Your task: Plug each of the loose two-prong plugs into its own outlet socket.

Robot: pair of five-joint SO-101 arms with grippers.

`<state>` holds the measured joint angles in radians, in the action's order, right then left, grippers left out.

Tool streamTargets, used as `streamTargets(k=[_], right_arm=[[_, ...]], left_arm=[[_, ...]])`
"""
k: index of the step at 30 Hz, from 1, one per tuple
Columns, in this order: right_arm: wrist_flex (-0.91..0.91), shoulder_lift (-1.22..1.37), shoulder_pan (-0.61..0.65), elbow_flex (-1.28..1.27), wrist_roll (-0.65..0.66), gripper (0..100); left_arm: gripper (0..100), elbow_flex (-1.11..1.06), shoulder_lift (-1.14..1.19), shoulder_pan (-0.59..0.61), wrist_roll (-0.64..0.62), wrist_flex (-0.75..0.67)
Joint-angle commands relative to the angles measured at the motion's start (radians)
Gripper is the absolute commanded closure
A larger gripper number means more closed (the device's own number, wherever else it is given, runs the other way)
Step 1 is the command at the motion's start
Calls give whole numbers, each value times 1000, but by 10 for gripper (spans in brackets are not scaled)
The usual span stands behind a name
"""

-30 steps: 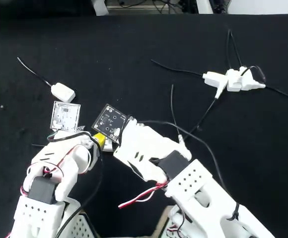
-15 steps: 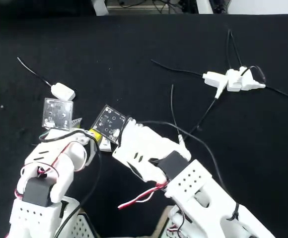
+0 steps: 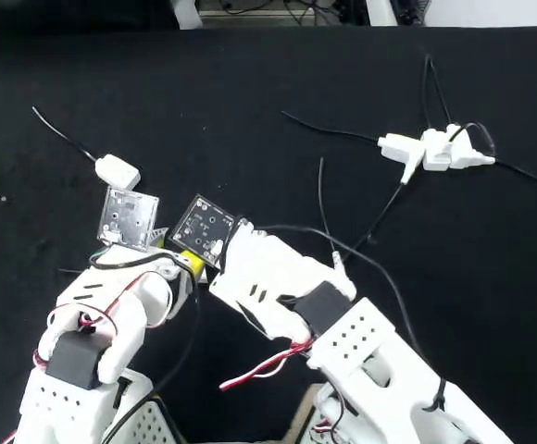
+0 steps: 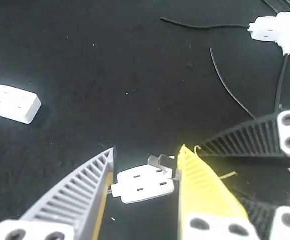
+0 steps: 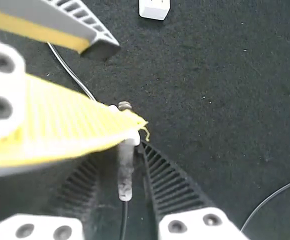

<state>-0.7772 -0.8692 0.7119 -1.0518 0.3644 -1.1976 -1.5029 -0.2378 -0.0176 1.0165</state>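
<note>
A small white outlet socket (image 4: 142,184) lies on the black table between the grey and yellow fingers (image 4: 200,185) of my open left gripper (image 4: 147,150). A two-prong plug (image 4: 161,162) sits at its edge, prongs beside the yellow finger. My right gripper (image 5: 122,152) is shut on that plug's body (image 5: 125,172), its cable trailing back between the black fingers. In the high view both grippers meet just left of the table's middle, left gripper (image 3: 171,248) beside right gripper (image 3: 215,250). A second white outlet (image 3: 118,171) lies just beyond them to the left.
A cluster of white plugs and outlets (image 3: 435,148) with thin black cables lies at the far right. A loose black wire (image 3: 324,199) runs across the middle. The second outlet (image 4: 12,103) has its own thin wire leading away left.
My left arm's wrist swung a little to the left and then back to the right. The right arm has kept still with the plug.
</note>
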Motion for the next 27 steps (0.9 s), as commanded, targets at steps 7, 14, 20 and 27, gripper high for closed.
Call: streamTargets(k=[7, 14, 20, 27], right_arm=[[17, -36, 12, 19, -9, 988], [9, -38, 12, 27, -9, 988], [-71, -31, 18, 133, -11, 988], [-69, -30, 18, 137, -32, 988]], left_arm=[[790, -119, -9, 116, 32, -130], [790, -130, -5, 114, 32, -130], [790, -147, -8, 108, 32, -133], [790, -147, -8, 107, 32, -133]])
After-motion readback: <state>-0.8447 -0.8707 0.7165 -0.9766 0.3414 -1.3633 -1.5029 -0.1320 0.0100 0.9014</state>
